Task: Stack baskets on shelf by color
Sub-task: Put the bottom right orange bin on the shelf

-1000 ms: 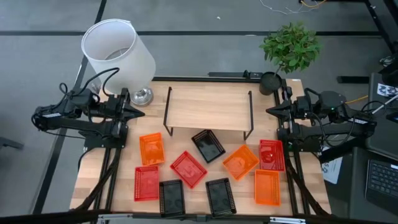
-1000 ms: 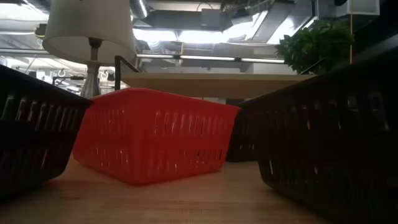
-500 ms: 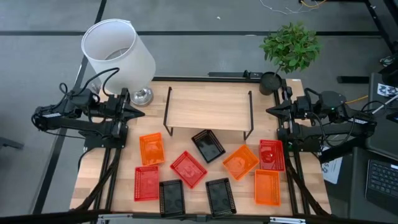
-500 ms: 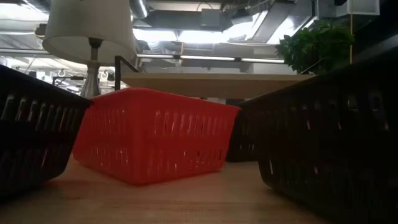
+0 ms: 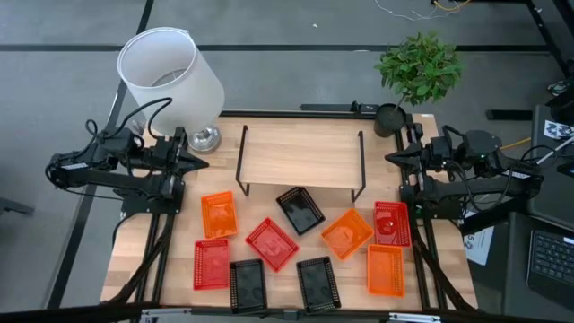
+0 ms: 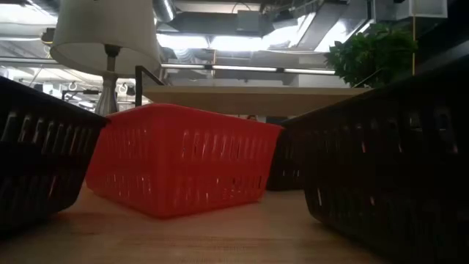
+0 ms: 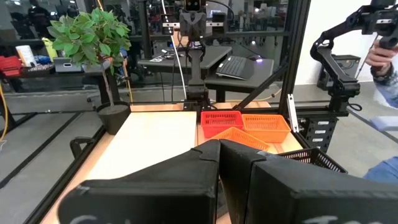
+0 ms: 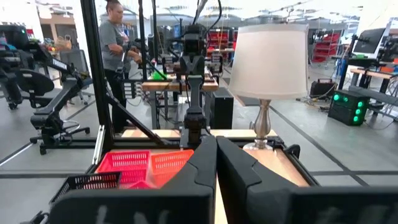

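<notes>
Wooden desk [image 5: 179, 242] holds nine small plastic mesh baskets along its front edge: three red [image 5: 271, 243], three orange [image 5: 218, 214], three black [image 5: 300, 210]. Behind them stands the empty light-wood shelf [image 5: 300, 154] on wire legs. Left end effector [image 5: 204, 162] and right end effector [image 5: 390, 159] wait at the side edges, fingers pressed together. Baskets look light and stiff (maybe slippery); pinching a rim seems best.

red baskets [image 5: 270, 243]: 3 | orange baskets [image 5: 219, 214]: 3 | black baskets [image 5: 300, 210]: 3 | shelf [image 5: 300, 158]: 1
</notes>
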You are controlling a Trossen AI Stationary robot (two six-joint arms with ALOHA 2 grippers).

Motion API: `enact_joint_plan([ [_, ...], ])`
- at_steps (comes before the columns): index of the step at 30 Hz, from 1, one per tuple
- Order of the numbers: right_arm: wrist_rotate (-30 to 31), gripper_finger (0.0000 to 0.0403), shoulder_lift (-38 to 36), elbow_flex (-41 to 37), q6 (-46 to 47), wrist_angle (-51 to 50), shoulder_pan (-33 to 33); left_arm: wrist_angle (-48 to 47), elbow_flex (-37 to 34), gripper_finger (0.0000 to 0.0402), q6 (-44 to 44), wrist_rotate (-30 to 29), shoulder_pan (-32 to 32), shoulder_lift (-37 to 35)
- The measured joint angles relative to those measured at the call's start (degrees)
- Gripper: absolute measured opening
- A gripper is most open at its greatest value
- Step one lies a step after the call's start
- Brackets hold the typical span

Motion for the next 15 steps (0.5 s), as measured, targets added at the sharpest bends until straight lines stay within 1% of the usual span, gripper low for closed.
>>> enact_joint_plan([
  [3, -0.07, 0.0012, -0.02, 0.00, 0.02, 1.93, -0.01, 0.00, 0.00, 0.0000, 0.00, 0.00, 0.01, 0.01],
  [6, -1.53, 0.0012, -0.02, 0.00, 0.60, 3.63, -0.02, 0.00, 0.00, 0.0000, 0.00, 0.00, -0.01, 0.00],
  [7, -1.57, 0.0012, -0.02, 0.00, 2.91, 4.60, 0.00, 0.00, 0.00, 0.0000, 0.00, 0.01, -0.01, 0.02],
  [11, -2.98, 0.0012, -0.01, 0.00, 17.46, 7.57, 0.00, 0.00, 0.00, 0.0000, 0.00, 0.00, -0.01, 0.02],
  [13, -3.57, 0.0012, -0.02, 0.00, 21.75, 9.55, 0.00, 0.02, 0.00, 0.0000, 0.00, -0.02, 0.00, 0.02],
  [15, -3.65, 0.0012, -0.04, 0.00, 23.95, 11.65, 0.00, 0.03, 0.00, 0.0000, -0.01, -0.70, 0.00, 0.02],
])
